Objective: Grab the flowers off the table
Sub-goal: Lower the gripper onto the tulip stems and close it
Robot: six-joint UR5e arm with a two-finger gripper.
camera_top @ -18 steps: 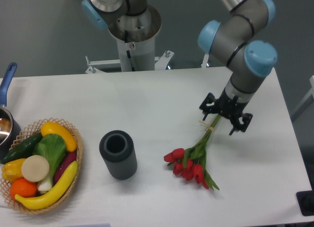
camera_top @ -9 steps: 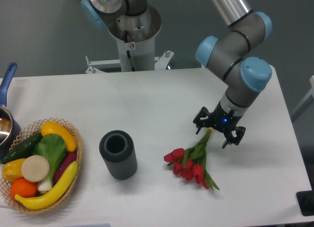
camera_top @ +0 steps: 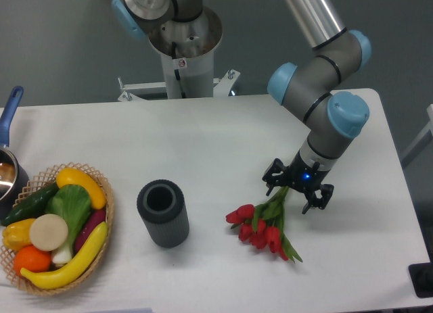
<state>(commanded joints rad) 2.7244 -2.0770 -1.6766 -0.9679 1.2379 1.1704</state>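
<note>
Gripper [camera_top: 293, 190] hangs wide open, holding nothing, astride the stems of the flowers [camera_top: 262, 226]; blooms trail down-left across the table [camera_top: 203, 144].

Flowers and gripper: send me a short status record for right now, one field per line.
flowers: lying on the table, red heads toward the camera, stems toward the arm
gripper: over the stems, fingers spread either side of them
grasp: not closed on the stems as far as this view shows
lift: not yet done
nearby: dark cylinder to the left, basket at far left
</note>
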